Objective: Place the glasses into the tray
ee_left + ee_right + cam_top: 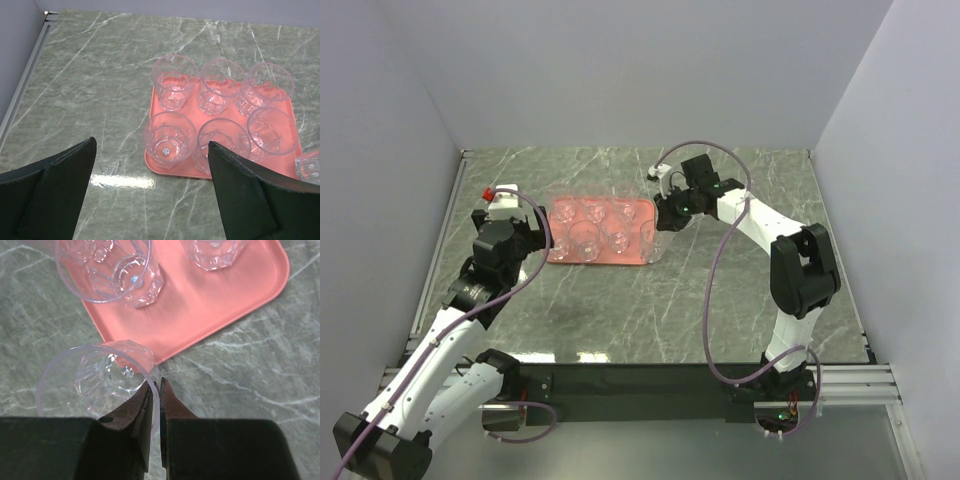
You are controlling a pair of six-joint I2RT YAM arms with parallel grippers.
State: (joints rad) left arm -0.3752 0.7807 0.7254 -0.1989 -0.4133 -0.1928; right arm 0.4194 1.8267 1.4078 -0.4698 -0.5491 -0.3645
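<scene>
- Clear round drinking glass (95,385): your right gripper (159,390) is clamped on its rim, at the edge of the salmon-pink rectangular tray (215,300).
- Your left gripper (151,145) gapes wide, empty; six glasses (170,135) stand in the tray.

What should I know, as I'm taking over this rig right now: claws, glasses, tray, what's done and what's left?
Left claw: open and empty, hanging by the tray's left end.
Right claw: shut on the rim of a glass at the tray's right edge; I cannot tell whether it is lifted or resting.
Done: six glasses stand upright in the tray, in two rows of three.
Left: find room in the crowded tray for the held glass, then release it.
</scene>
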